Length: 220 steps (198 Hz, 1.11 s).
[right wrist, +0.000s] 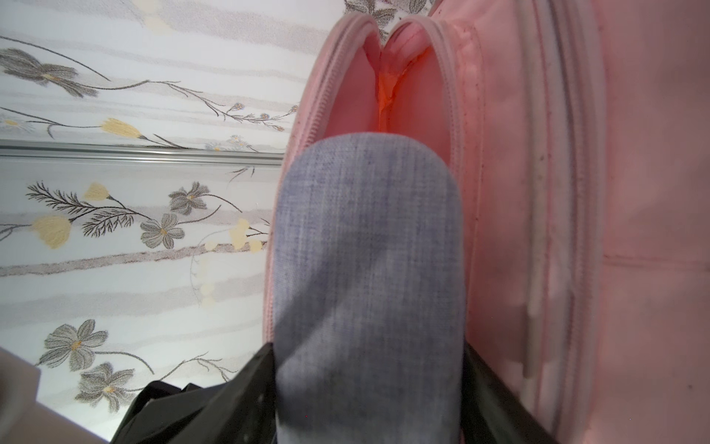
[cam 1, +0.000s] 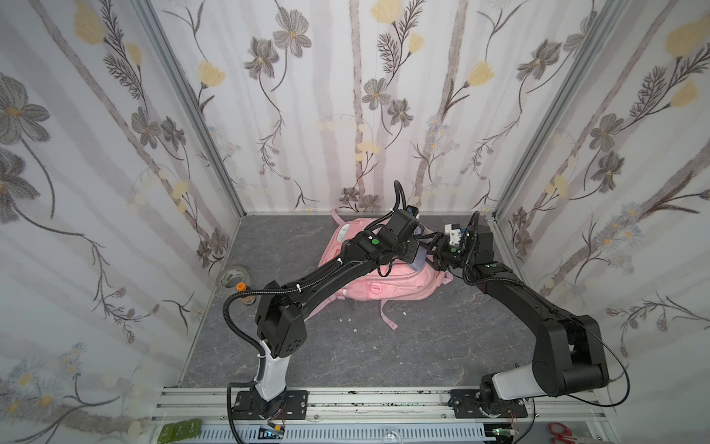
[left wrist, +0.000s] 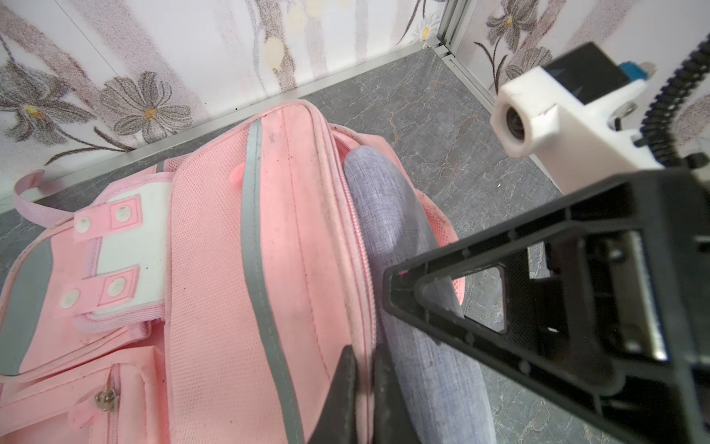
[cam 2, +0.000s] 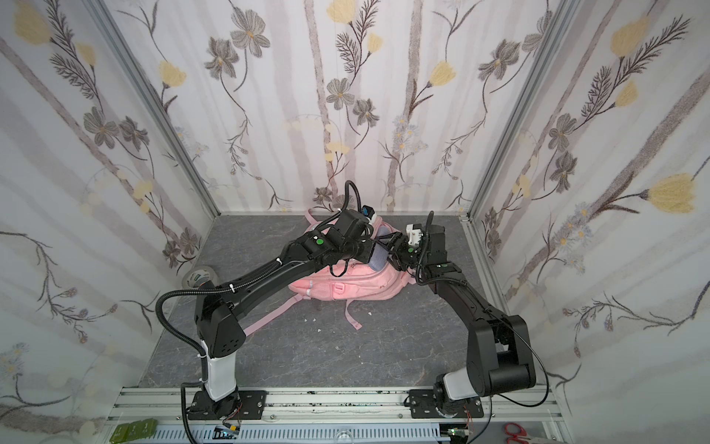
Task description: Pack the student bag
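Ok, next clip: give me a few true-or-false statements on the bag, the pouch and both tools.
1. The right tool holds the pouch. True.
2. The pouch is fully inside the bag. False: most of it sticks out of the open mouth.
3. The left tool is shut on the bag's zip edge. True.
4. The bag stands upright. False: it lies on the table.
5. A tape roll sits on the table. True.

Robot lab test cell: aluminium frame (cam 1: 194, 111) holding wallpapered panels (cam 1: 345, 96), grey floor (cam 1: 384, 357); two arms (cam 1: 326, 275) bolted to rail (cam 1: 384, 403); cable duct (cam 1: 345, 434), scissors (cam 1: 561, 436) at front edge.
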Available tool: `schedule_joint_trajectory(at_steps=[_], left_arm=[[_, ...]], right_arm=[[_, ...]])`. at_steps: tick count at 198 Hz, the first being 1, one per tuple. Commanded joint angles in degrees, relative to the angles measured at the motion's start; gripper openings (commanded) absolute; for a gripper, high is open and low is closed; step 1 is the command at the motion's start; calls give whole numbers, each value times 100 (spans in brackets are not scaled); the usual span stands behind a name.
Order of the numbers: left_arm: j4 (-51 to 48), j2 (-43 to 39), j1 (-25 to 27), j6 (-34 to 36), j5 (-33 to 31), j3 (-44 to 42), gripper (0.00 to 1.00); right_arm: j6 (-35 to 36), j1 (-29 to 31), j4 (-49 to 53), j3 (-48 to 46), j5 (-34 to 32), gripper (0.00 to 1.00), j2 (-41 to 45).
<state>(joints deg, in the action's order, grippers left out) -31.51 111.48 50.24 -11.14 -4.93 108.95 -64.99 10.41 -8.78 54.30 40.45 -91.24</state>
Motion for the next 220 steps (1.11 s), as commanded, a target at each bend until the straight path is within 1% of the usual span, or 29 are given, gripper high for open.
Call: schedule_joint_trajectory(at_steps=[1,12,51,69,73,104,133,163,187,202,205,220], left_arm=[[678,-51,23,-55,193,48,0],[694,-55,23,-64,185,50,0],[700,-57,25,-99,207,44,0],[722,-38,37,-91,263,52,0],[729,-38,40,-87,273,53,0],[787,-21,82,-58,380,30,0],[812,35,130,12,609,11,0],[816,66,150,2,601,15,0],[813,62,144,66,500,47,0],[787,60,146,105,443,79,0],[785,63,147,109,433,82,0],[778,62,151,129,409,91,0]], right_arm=[[-298,-4,-836,-80,329,63,98],[-395,-21,-940,-162,336,61,114],[-264,-152,-781,-348,245,53,36],[-202,-202,-720,-307,212,53,12],[-171,-203,-680,-282,210,52,-153],[6,-268,-406,-72,144,54,-377],[-20,-285,-315,157,169,59,-480],[-39,-286,-262,360,241,67,-502],[-185,-294,-411,265,312,71,-432],[-284,-292,-568,141,362,75,-353],[-286,-294,-577,120,380,77,-328],[-286,-311,-590,57,426,79,-259]])
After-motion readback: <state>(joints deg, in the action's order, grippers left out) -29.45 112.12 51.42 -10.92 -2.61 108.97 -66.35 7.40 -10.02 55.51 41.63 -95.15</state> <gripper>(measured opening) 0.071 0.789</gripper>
